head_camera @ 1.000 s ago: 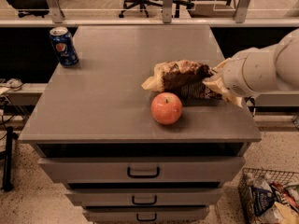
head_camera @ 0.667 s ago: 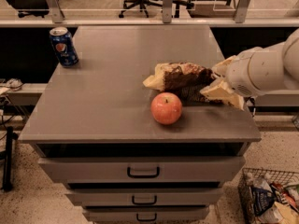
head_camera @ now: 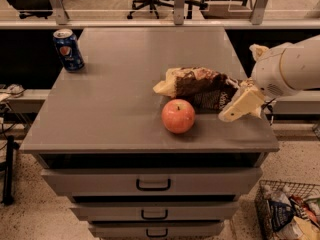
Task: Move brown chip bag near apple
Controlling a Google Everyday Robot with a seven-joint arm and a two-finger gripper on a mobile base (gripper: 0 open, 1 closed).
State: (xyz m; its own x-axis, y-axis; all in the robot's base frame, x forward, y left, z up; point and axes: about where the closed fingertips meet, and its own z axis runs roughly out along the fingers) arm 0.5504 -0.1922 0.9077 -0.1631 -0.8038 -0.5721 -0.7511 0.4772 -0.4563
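Brown chip bag [head_camera: 199, 85] lies beside apple [head_camera: 178, 116], hand [head_camera: 236, 109] at its end.

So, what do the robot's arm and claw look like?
The arm is a thick, rounded white tube with a round joint cap. The claw, near the table edge beside the brown chip bag, is pale cream and blocky.

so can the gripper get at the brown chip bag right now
Probably yes: the gripper is at the right end of the brown chip bag, nothing between them; the apple sits in front, off that path.
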